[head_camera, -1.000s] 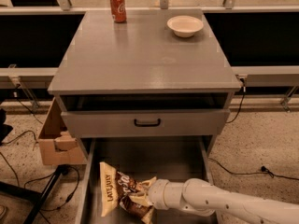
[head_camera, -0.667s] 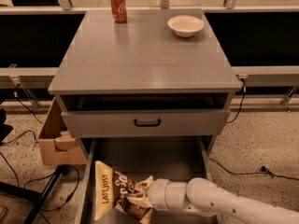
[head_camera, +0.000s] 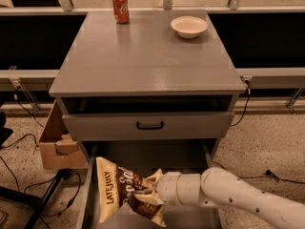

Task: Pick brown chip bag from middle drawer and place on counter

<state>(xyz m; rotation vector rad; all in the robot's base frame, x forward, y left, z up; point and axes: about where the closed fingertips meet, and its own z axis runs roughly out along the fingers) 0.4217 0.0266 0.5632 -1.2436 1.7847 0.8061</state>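
Note:
The brown chip bag (head_camera: 119,192) has a dark brown middle and cream ends printed "LATE JULY". It stands tilted over the open middle drawer (head_camera: 152,156), a wide grey tray at the bottom of the view. My gripper (head_camera: 151,194) reaches in from the right on a white arm and is shut on the bag's crumpled right end, holding it up off the drawer floor. The fingertips are hidden by the bag's folds. The grey counter (head_camera: 143,56) is the cabinet top above.
A red soda can (head_camera: 120,6) stands at the counter's back left and a white bowl (head_camera: 189,26) at its back right. The top drawer (head_camera: 150,125), with a black handle, is shut above the middle drawer. A cardboard box (head_camera: 55,144) sits on the floor to the left.
The bag has risen a little and shifted slightly left in my gripper. The arm has moved with it.

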